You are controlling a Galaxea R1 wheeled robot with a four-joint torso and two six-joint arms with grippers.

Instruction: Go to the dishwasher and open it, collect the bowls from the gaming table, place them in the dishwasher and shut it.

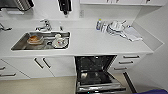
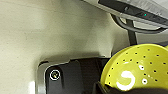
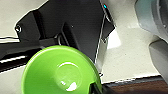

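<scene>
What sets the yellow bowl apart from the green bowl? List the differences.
The yellow bowl is speckled with small dark dots; the green bowl is plain. The yellow bowl shows in the left wrist view, the green bowl in the right wrist view. Both are round, glossy, and show a circular base ring.

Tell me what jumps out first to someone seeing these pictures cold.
The open dishwasher draws the eye first, its door folded down under the white counter, to the right of the steel sink holding dishes. Next are two bright bowls close to the wrist cameras: a speckled yellow bowl at the left wrist and a green bowl at the right.
</scene>
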